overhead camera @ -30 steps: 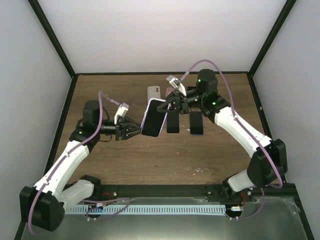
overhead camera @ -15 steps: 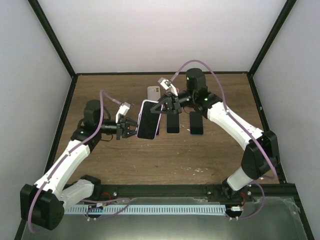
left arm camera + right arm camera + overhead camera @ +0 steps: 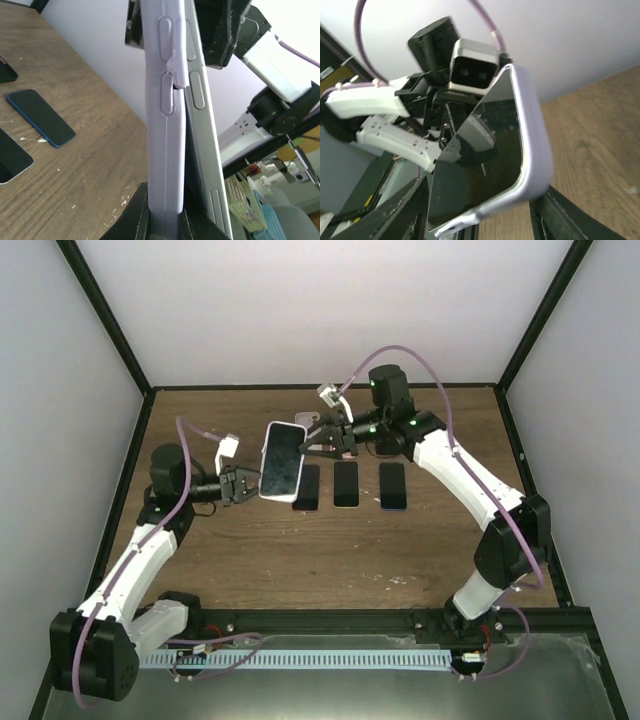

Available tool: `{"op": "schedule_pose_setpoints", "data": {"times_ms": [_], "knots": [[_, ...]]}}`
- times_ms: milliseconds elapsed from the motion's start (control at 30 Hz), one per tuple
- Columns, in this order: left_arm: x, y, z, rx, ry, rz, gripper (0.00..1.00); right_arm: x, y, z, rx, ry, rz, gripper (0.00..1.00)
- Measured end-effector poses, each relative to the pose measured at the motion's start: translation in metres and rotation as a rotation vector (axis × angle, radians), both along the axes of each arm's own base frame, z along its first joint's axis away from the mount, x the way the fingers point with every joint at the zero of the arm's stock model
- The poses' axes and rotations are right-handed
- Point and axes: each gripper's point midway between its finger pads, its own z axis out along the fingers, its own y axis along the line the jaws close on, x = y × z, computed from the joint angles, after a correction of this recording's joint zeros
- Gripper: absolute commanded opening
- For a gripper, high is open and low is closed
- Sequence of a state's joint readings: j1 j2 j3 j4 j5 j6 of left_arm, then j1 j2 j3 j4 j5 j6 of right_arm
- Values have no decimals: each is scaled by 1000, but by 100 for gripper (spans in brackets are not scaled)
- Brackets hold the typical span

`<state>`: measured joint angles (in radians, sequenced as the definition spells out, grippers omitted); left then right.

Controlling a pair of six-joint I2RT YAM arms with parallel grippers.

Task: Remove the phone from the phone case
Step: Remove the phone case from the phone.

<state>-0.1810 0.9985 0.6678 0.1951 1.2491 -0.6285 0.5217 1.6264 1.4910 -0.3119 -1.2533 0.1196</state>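
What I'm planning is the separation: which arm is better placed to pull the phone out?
Right, probably: the right fingers straddle the phone near the lifted edge of the case, while the left fingers anchor its other end.

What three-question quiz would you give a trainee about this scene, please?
1. True or false: the cased phone lies flat on the table.
2. How many dark phones lie in the row on the table? A two, B three, C five.
3. Short answer: which holds the cased phone, the left gripper, the right gripper, or both?
Key: 1 false, it is held in the air; 2 B; 3 the left gripper.
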Motion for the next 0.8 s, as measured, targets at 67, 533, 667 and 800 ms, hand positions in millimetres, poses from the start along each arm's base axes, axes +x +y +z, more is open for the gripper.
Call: {"op": "schedule_pose_setpoints", "data": {"times_ms": [67, 533, 667, 800], "knots": [[6, 4, 0, -4, 23, 30, 0, 11, -5, 2, -10, -38, -47, 63], [69, 35, -45, 50, 369, 329, 0, 30, 8, 5, -125, -387, -303, 63], [77, 41, -48, 71, 403, 392, 0, 23, 25, -2, -179, -528, -331, 62], [79, 44, -54, 51, 473, 410, 0, 9, 47, -17, -245, -668, -338, 60]]}}
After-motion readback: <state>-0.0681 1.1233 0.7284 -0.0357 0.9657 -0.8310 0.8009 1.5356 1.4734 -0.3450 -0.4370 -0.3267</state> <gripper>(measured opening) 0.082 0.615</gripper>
